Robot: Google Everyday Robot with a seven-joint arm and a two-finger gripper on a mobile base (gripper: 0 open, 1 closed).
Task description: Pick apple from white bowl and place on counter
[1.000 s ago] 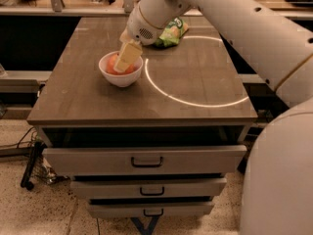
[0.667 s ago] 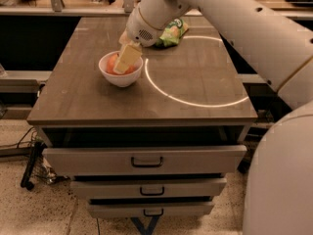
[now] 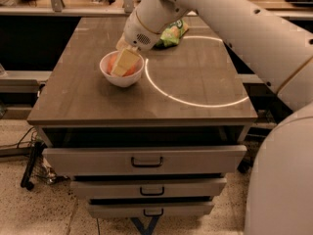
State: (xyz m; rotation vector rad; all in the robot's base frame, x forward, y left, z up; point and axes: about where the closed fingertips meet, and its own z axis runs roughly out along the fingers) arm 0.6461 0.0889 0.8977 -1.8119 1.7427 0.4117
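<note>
The white bowl stands on the left half of the grey-brown counter. The red-orange apple lies inside it, mostly hidden, with only orange patches showing at either side of the gripper. My gripper reaches down into the bowl from the upper right and sits right on the apple. The white arm runs from the gripper up and off to the right.
A green snack bag lies at the back of the counter behind the wrist. A bright curved light ring marks the right half. Grey drawers with dark handles are below. My white body fills the right.
The gripper has sunk a little lower into the bowl over the apple. The bowl and the bag have not moved.
</note>
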